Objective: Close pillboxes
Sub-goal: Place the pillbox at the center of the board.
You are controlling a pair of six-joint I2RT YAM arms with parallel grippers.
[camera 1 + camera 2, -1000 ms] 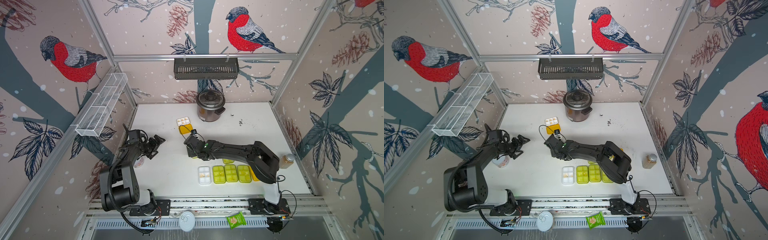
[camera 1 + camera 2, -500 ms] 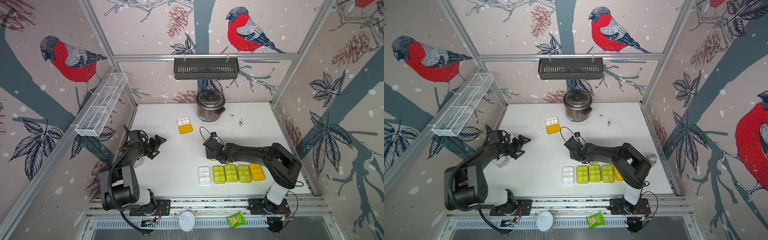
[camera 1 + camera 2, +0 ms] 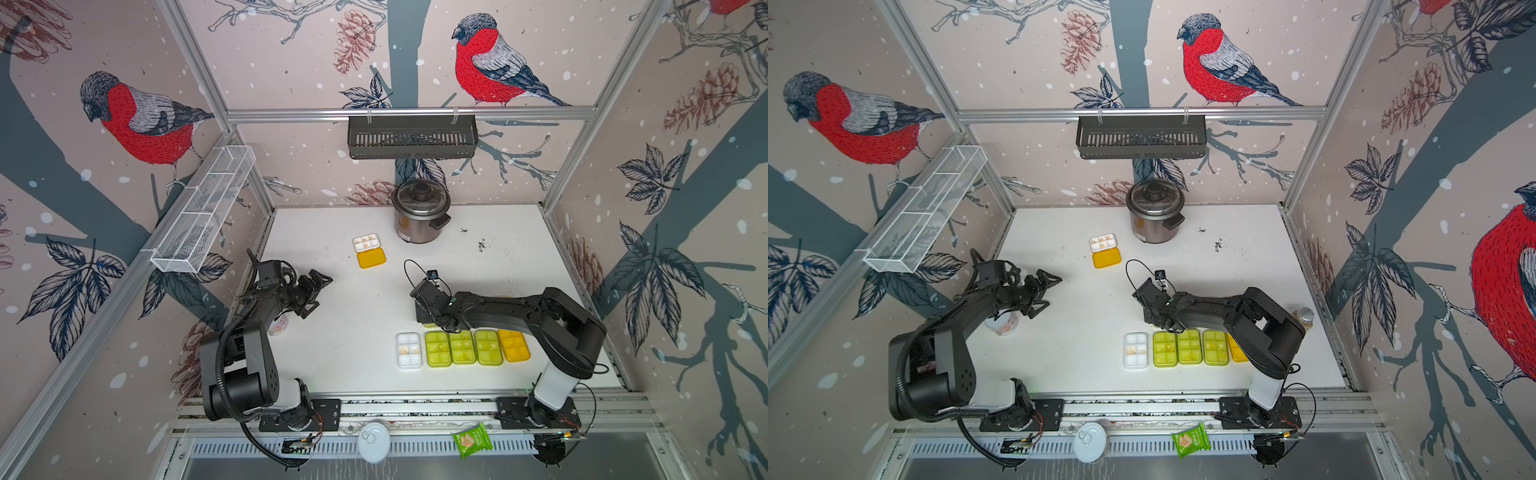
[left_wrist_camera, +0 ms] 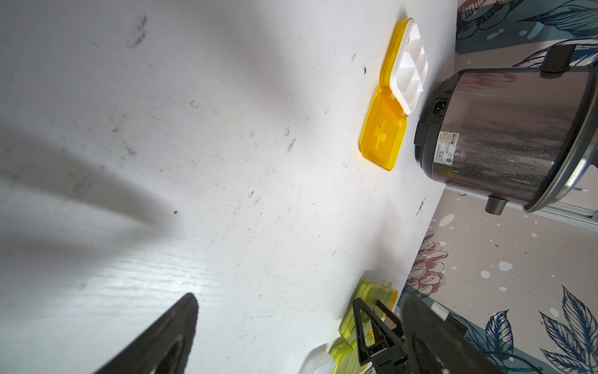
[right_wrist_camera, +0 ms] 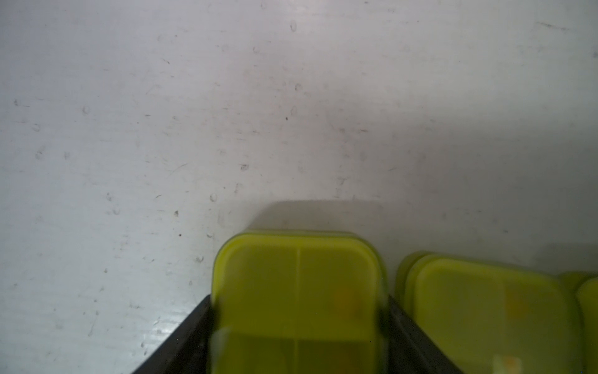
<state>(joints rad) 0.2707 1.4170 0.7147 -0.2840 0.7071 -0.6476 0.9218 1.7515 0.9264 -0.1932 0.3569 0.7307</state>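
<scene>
I'm standing at a robot test cell in a lab, dressed up like a home. An aluminium frame (image 3: 291, 114) holds bullfinch wallpaper (image 3: 490, 75) around a white table (image 3: 365, 299). A left arm (image 3: 245, 357) and a right arm (image 3: 519, 307) are bolted to a rail (image 3: 415, 405) at six o'clock. A rice cooker (image 3: 420, 216) stands at twelve.

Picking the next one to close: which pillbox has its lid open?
The pillbox beside the cooker: its yellow lid lies flat on the table, a few pills in the white tray. No other shows a flipped-out lid.
</scene>
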